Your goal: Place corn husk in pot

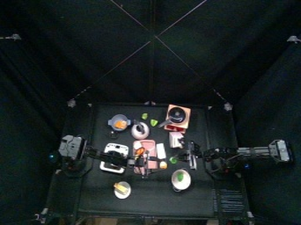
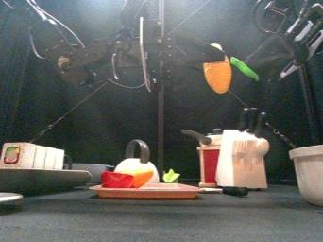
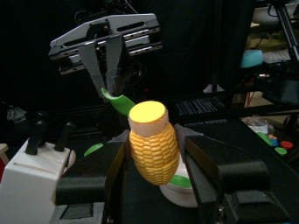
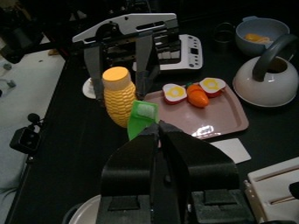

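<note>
The black table [image 1: 153,189] carries many kitchen things. Near its front right stands the white pot [image 2: 309,175]. The white knife block [image 2: 240,156] stands left of it, and the pink tray [image 2: 145,192] with the white kettle [image 2: 136,165] is more to the left.

Above all this the two arms meet in the air. The left gripper [image 3: 152,171] is clamped on the yellow corn [image 3: 155,140] and holds it upright, high over the table. The right gripper [image 4: 149,144] pinches the green husk [image 4: 142,120] with narrow jaws; the husk is just clear of the side of the cob.
</note>
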